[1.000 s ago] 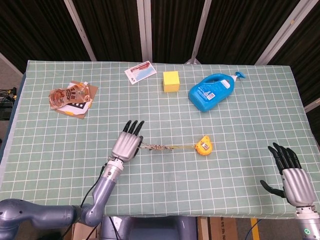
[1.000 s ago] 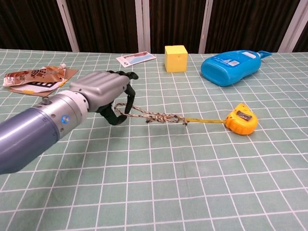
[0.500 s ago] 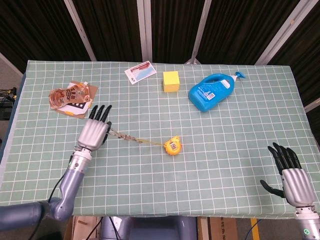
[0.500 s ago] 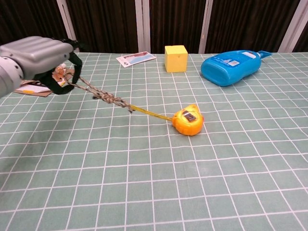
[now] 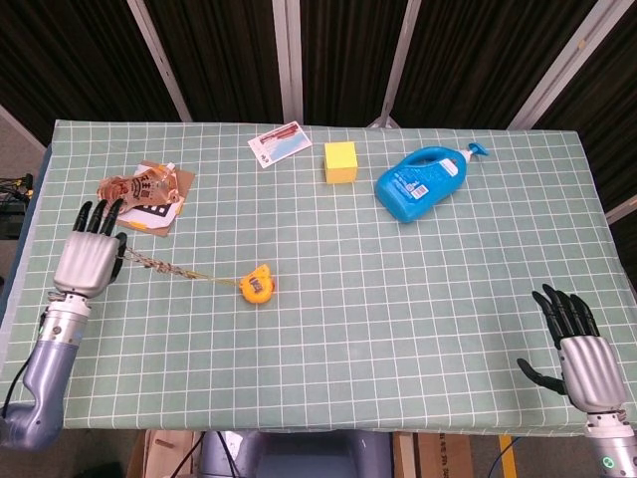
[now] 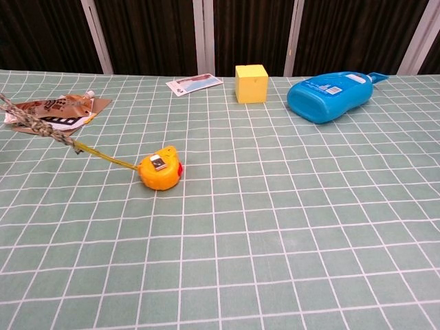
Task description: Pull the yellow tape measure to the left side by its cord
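Note:
The yellow tape measure (image 5: 258, 285) (image 6: 160, 171) lies on the green checked table, left of the middle. Its braided cord (image 5: 149, 263) (image 6: 42, 126) runs up and left from it, taut and raised off the cloth. At the table's left edge my left hand (image 5: 87, 260) grips the far end of that cord, fingers pointing away from me; it is outside the chest view. My right hand (image 5: 580, 354) hangs at the near right corner with its fingers spread and nothing in it.
A crumpled snack wrapper on cardboard (image 5: 142, 194) (image 6: 49, 111) lies just beyond the left hand. At the back stand a yellow cube (image 5: 340, 161) (image 6: 251, 83), a blue bottle on its side (image 5: 423, 182) (image 6: 333, 95) and a small card (image 5: 280, 142) (image 6: 194, 83).
My left hand has swept far to the left holding the cord, dragging the tape measure from right of centre to left of centre. The right hand has stayed still.

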### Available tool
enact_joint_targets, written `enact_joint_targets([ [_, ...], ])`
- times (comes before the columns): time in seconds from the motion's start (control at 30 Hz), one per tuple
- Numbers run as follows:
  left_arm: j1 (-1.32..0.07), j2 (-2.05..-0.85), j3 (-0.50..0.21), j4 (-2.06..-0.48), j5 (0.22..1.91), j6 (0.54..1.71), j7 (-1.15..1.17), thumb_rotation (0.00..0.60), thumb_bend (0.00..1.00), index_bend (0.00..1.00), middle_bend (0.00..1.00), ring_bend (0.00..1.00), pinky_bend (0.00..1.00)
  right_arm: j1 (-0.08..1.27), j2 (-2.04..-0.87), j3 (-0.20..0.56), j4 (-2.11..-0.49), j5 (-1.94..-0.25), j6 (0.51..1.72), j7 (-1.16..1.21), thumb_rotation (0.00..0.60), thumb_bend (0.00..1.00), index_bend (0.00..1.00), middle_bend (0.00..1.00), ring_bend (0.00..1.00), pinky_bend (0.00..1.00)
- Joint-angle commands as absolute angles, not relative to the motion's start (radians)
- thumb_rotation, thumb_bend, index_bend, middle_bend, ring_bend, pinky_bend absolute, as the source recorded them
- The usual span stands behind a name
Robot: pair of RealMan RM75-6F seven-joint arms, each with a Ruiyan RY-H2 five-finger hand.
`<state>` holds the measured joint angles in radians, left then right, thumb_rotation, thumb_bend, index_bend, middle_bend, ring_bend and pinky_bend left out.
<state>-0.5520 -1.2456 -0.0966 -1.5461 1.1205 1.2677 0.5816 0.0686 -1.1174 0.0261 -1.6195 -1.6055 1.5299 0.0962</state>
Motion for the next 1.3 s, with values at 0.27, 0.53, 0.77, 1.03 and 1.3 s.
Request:
enact_joint_targets([
  [0.27,-0.503,-1.2,-0.087,-1.496,1.142,1.258,0.496,0.6,0.52,0.57,0.01,0.0,0.0,0.067,-1.119,0.028,-1.621,-1.601,1.53,0.088,0.6,0.22,0.0,0.0,0.0,0.0],
  [0.53,-0.48,-1.188,-0.077,-1.549,1.137,1.239,0.494,0.6,0.18,0.3,0.0,0.0,0.0,0.068,-1.118,0.026,-1.622,-1.604,1.528,0.084,0.6,0.22,0.0,0.0,0.0,0.0],
  [0.77,-0.398,-1.188,-0.033,-1.68,1.235,1.331,0.406,0.6,0.1,0.09,0.0,0.0,0.0,0.07,-1.114,0.022,-1.616,-1.616,1.526,0.085,0.6,0.22,0.0,0.0,0.0,0.0],
  [1.03,-0.247,-1.164,0.083,-1.811,1.449,1.5,0.282,0.6,0.0,0.0,0.0,0.0,0.0,0.075,-1.119,0.009,-1.584,-1.67,1.543,0.045,0.6,0.22,0.0,0.0,0.0,0.0],
  [1.3,-0.141,-1.175,0.15,-1.677,1.623,1.629,0.212,0.6,0.0,0.0,0.0,0.0,0.0,0.075,-1.122,0.009,-1.585,-1.667,1.544,0.032,0.6,0.22,0.0,0.0,0.0,0.0],
])
